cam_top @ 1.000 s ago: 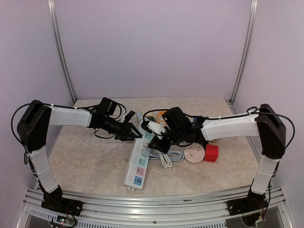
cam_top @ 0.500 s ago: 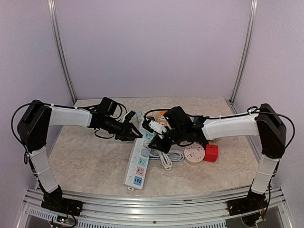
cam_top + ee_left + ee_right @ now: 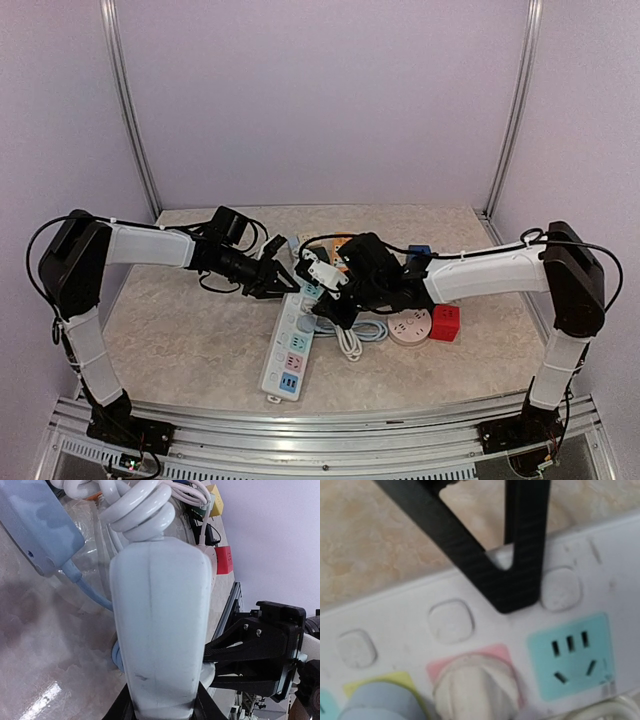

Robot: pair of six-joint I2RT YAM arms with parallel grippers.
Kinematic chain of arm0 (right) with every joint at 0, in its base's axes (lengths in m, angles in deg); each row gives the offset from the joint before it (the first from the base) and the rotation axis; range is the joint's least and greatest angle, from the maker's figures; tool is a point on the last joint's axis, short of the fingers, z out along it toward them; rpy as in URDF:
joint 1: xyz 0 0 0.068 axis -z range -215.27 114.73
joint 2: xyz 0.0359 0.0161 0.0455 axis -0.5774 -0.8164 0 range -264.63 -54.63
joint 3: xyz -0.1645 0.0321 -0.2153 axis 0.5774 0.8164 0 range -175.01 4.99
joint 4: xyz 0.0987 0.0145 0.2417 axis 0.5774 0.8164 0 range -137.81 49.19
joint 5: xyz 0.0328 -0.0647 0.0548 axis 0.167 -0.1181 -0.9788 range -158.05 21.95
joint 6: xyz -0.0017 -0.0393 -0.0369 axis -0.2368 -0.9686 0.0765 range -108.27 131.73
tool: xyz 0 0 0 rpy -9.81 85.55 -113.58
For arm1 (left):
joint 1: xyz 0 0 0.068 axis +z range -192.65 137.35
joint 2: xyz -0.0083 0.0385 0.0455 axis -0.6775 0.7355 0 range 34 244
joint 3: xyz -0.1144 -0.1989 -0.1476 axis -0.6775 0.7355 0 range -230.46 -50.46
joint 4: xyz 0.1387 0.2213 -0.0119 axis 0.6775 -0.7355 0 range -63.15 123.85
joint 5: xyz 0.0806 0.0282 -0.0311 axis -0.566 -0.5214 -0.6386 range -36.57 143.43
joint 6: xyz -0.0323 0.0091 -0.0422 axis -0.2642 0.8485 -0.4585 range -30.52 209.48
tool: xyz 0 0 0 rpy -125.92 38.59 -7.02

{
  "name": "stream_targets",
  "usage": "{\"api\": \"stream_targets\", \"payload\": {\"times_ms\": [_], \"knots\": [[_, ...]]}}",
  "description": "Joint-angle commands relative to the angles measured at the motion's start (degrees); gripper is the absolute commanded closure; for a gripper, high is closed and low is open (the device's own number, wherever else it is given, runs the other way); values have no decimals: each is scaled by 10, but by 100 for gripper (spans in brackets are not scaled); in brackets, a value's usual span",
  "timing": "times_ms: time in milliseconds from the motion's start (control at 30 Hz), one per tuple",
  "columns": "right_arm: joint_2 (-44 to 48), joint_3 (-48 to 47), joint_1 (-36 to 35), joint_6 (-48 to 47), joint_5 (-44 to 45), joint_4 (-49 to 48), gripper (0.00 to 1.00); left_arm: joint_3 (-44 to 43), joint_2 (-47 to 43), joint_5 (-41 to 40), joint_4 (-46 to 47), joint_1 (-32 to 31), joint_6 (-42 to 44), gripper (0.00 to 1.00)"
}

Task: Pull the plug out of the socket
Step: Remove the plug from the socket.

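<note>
The white plastic power strip (image 3: 288, 345) lies lengthwise on the beige mottled surface (image 3: 180, 340). The left gripper (image 3: 276, 281) anchors it: in the left wrist view its jaws are clamped on the narrow end of the strip body, one on each side.

The task's item, a round white plug (image 3: 475, 682), is fully seated in the pink socket of the strip, between a vacant teal socket (image 3: 570, 655) and a yellow socket filled by a grey-blue plug (image 3: 382, 705).

The right gripper (image 3: 514, 594) is at the white plug. Its jaws are closed on the plug.

Step in hand, as a judgement: pulling, with the strip braced and the plug already grasped.

Next move calls for:
- Keeping the right jaws closed on the plug.
- Pulling straight out from the socket face while the left jaws hold the strip down.
</note>
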Motion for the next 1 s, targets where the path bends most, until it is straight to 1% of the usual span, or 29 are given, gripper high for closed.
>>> {"api": "stream_targets", "payload": {"times_ms": [0,233,500,667,967], "knots": [[26,8,-20,9,62,-1,100,-12,8,13,0,11,-5,100],[19,5,-47,-1,122,6,100,-12,10,9,-3,14,-4,100],[26,9,-52,7,142,4,100,-12,10,7,-5,16,-4,100],[30,4,-48,17,128,1,100,-12,10,4,-6,15,-2,100],[35,6,-14,41,60,-12,100,-13,9,4,-7,14,0,100]]}}
